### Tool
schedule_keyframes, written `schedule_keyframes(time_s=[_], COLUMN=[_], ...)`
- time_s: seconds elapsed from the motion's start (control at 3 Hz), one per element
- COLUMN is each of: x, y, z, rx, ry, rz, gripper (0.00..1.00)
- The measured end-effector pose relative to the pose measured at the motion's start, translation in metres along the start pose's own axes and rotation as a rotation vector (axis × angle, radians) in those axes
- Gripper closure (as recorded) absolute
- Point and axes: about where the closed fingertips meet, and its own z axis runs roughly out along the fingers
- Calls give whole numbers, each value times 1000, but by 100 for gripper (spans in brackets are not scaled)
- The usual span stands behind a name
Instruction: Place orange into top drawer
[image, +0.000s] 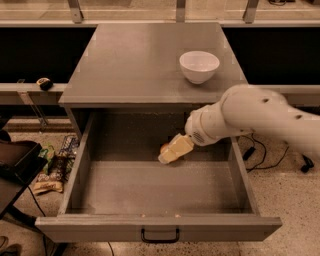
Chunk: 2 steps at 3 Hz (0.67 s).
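Note:
The top drawer is pulled wide open below the grey cabinet top, and its black handle shows on the front. My gripper reaches in from the right, with its pale fingers pointing down-left over the rear middle of the drawer floor. A small patch of the orange shows at the fingertips. The fingers are open and do not hold it. Most of the fruit is hidden by the fingers.
A white bowl stands on the cabinet top at the right. My white arm crosses the drawer's right wall. Snack bags and a rack lie on the floor at the left, and cables lie at the right.

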Motion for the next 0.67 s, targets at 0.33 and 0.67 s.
schedule_keyframes(time_s=[0.33, 0.67], x=[-42, -107], y=[22, 27], z=[-103, -182], rx=[75, 224], ry=[130, 193], rz=[-186, -265], gripper=[0, 0])
